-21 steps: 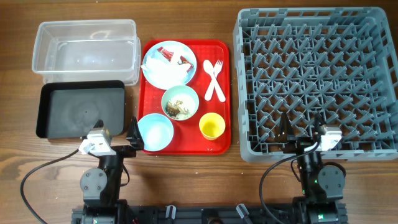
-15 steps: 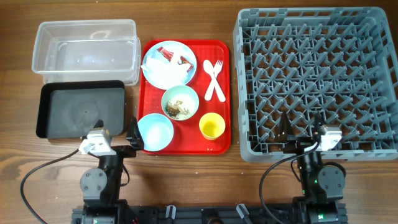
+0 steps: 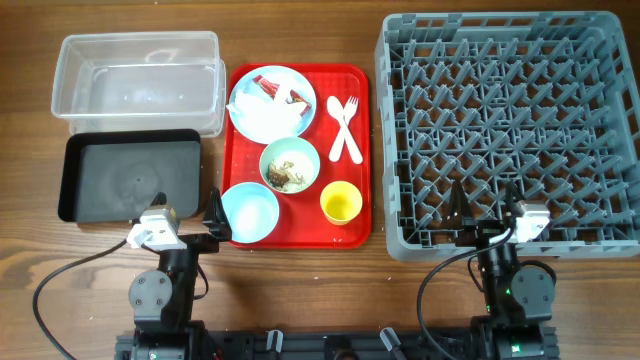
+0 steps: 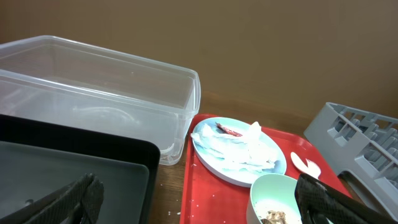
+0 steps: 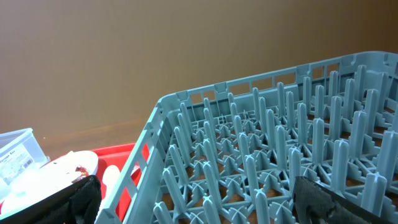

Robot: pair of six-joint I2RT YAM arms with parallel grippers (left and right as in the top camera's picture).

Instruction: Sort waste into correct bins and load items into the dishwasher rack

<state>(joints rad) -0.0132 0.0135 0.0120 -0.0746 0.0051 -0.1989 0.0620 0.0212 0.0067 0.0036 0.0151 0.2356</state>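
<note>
Just ahead of the left jaws, slightly to their right, the light blue bowl (image 3: 250, 213) sits empty at the near left corner of the red tray (image 3: 300, 232). Beyond it stands the pale green bowl (image 3: 268, 158), holding brownish food scraps (image 3: 288, 174) with pale crumbs. Farther ahead lies the light blue plate (image 3: 238, 100), carrying the crumpled white napkin (image 3: 265, 117) and, at its far side, the red-and-white wrapper (image 3: 275, 90). To the right of these on the same tray, the yellow cup (image 3: 341, 203) stands upright and empty, and past it the white spoon (image 3: 336, 105) and fork (image 3: 351, 105) lie crossed, heads pointing away. Ahead and left of the left jaws, the black tray (image 3: 132, 175) rests on the worktop (image 3: 300, 290) with a bare floor. The clear tub (image 3: 138, 40) stands just behind it, also bare inside. The left jaws are spread wide and grip nothing, one finger (image 4: 71, 199) over the black tray's near edge. The right jaws, also spread wide and unloaded, sit at the near edge of the grey dishwasher rack (image 3: 510, 20), which stretches ahead of them with bare pegs, just right of the red tray.
</note>
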